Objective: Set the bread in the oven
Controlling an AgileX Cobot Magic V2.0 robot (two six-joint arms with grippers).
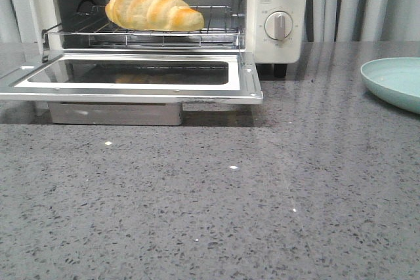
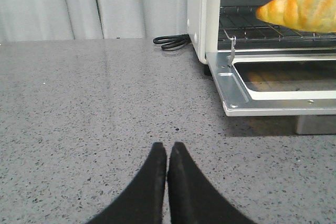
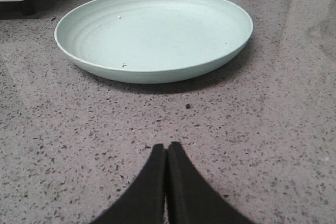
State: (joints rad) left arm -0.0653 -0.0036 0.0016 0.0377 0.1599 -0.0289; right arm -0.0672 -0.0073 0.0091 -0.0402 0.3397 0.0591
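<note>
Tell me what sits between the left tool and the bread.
Bare speckled countertop, then the oven's open drop-down door; the bread lies on the wire rack behind it. The left wrist view shows this, left tool shut.

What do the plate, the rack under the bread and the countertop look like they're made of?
The plate looks like matte pale-green plastic or melamine, going by its soft sheen and molded rings, though it might be ceramic. The rack is thin shiny metal wire. The countertop looks like polished grey speckled stone or quartz, since it shows faint reflections.
</note>
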